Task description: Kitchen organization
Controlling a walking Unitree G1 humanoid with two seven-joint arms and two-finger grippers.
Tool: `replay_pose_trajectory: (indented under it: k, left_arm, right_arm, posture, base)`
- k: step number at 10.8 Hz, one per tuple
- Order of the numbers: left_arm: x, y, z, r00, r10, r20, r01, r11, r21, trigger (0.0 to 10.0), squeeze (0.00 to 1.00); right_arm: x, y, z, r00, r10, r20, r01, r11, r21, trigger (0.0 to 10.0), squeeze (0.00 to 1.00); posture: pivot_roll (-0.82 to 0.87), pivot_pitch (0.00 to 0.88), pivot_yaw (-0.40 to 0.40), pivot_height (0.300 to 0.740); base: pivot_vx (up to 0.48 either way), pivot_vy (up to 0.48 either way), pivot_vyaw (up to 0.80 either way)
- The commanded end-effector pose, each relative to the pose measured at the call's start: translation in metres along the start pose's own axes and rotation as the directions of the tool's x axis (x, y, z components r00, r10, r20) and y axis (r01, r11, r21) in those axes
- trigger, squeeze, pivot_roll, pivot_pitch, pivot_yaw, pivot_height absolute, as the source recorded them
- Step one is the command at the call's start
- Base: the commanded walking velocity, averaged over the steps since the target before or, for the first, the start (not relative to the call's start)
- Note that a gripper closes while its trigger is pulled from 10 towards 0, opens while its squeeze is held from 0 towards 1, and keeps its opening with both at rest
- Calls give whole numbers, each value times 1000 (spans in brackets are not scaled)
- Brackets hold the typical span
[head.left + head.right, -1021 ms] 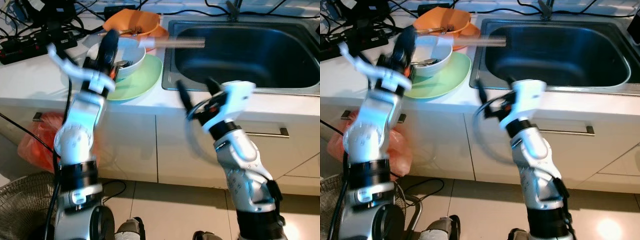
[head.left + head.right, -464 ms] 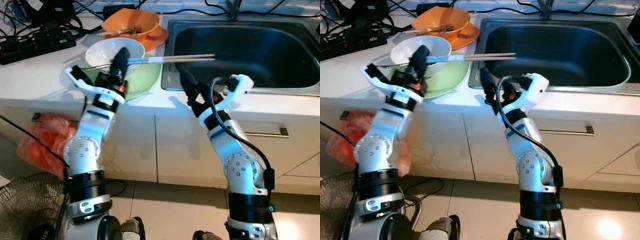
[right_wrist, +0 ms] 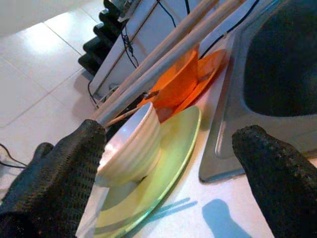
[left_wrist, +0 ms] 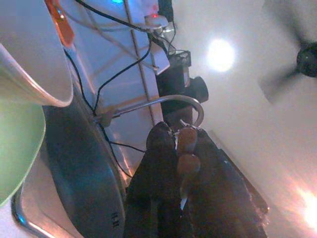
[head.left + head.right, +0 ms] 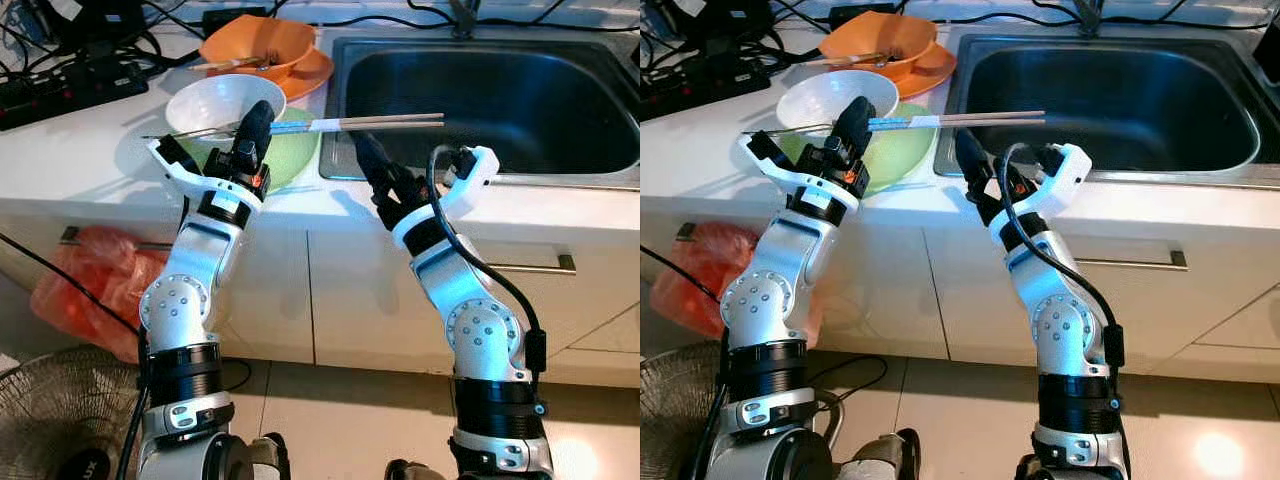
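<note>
A pair of long pale chopsticks (image 5: 360,123) is held level above the counter, tips out over the sink's (image 5: 500,95) left rim. My left gripper (image 5: 252,122) is shut on them near their blue left end, just right of the white bowl (image 5: 210,100), which sits on a green plate (image 5: 295,150). In the left wrist view the chopstick ends (image 4: 184,151) sit pinched between the black fingers. My right gripper (image 3: 171,144) stands open just below the chopsticks at the counter's front edge, one finger (image 5: 368,165) pointing up; it holds nothing.
An orange bowl (image 5: 255,40) with a fork rests on an orange plate (image 5: 312,68) behind the white bowl. A power strip and cables (image 5: 70,85) lie at the back left. A red bag hangs from a cabinet handle, and on the floor is a fan (image 5: 45,420).
My left gripper has come down and to the right from over the white bowl, carrying the chopsticks toward the sink. My right gripper is at about the same height as before, just under them.
</note>
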State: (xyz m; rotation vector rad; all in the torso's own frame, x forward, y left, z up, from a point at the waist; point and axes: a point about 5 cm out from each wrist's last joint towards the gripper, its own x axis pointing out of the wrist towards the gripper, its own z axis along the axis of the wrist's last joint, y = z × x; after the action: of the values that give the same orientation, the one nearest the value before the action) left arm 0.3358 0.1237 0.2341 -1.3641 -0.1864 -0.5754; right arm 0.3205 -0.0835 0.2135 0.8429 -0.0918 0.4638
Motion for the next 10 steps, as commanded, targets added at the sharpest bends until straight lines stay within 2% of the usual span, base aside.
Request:
replay_pose_trajectory:
  k: [1,3,4,6,8,10]
  left_arm:
    - [0,3,1,1000,26,8,-26,1000,-10,0,0]
    - [0,5,2,999,34,12,-33,999,-15,0,0]
    - [0,8,-6,999,51,-6,-51,998,-37,0,0]
    - [-2,8,-17,998,62,-25,-63,996,-67,0,0]
    - [-2,5,-27,998,46,-50,-51,994,-98,0,0]
    - [-4,4,-34,997,46,-69,-54,992,-116,0,0]
  right_arm:
    - [18,42,-7,991,133,21,-135,985,110,10000,0]
    - [17,48,-7,984,176,23,-178,975,135,10000,0]
    - [17,52,-5,977,206,49,-212,962,175,10000,0]
    - [18,59,-5,966,251,60,-258,946,196,10000,0]
    - [21,60,-6,966,251,69,-260,940,222,10000,0]
    - [25,62,-5,961,266,81,-277,937,214,0,0]
  posture:
    - [84,164,77,740]
    - [84,165,79,740]
    - [87,164,79,740]
    - [86,163,81,740]
    - [89,161,82,740]
    - [89,159,84,740]
  base:
    - [0,0,0]
    - [0,0,0]
    - [0,0,0]
    - [0,0,0]
    - [0,0,0]
    - [0,0,0]
